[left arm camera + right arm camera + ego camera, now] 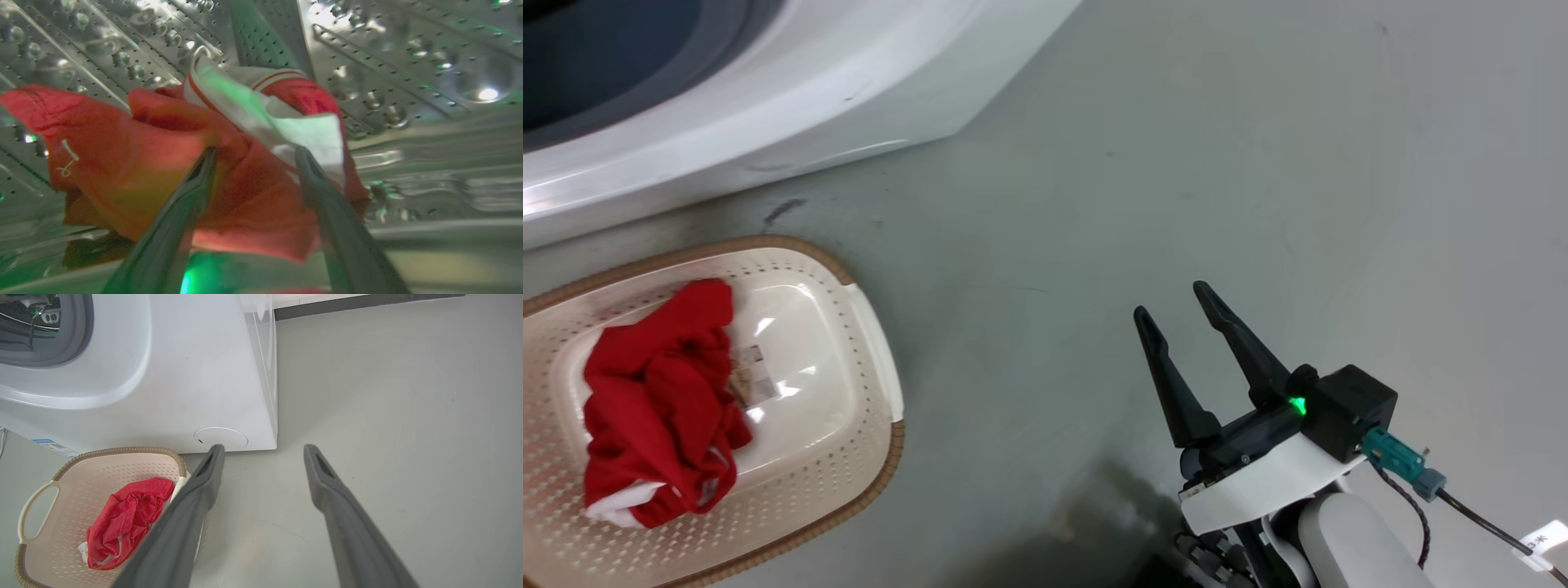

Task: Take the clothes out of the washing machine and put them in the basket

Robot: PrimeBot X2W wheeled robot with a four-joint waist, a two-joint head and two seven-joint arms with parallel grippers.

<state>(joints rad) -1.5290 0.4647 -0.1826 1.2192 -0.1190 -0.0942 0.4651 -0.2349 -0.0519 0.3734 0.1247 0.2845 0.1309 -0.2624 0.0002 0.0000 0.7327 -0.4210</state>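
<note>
Left end effector (255, 153) is inside the steel drum (408, 61); its two fingers are spread wide apart, not clamped; a red garment (135, 163) with white trim lies bunched on the perforated drum wall, right at and between the fingertips; whether the tips touch the fabric cannot be told, the left wrist view is blurred; green glow on the white trim and at the bottom edge.

Right end effector (1170, 299) hangs over the grey floor (1176, 163), to the right of the basket (792, 245) and well apart from it; fingers spread wide, nothing between them; green light (1297, 404) lit on the wrist; a dark cable (1470, 506) trails off its right side.

Right wrist view: same end effector (263, 448) open and holding nothing, fingertips pointing toward the lower front corner of the washing machine (184, 375); grey-rimmed porthole (81, 347) at top left.

Basket (118, 450) sits on the floor just in front of the washing machine (849, 98); another red garment (658, 392) lies crumpled inside it, toward its left side, a bit of white showing at the lower edge; small printed label (752, 371) on the basket bottom just beside this garment; same garment (122, 522) shows in the right wrist view, partly behind the left finger.
</note>
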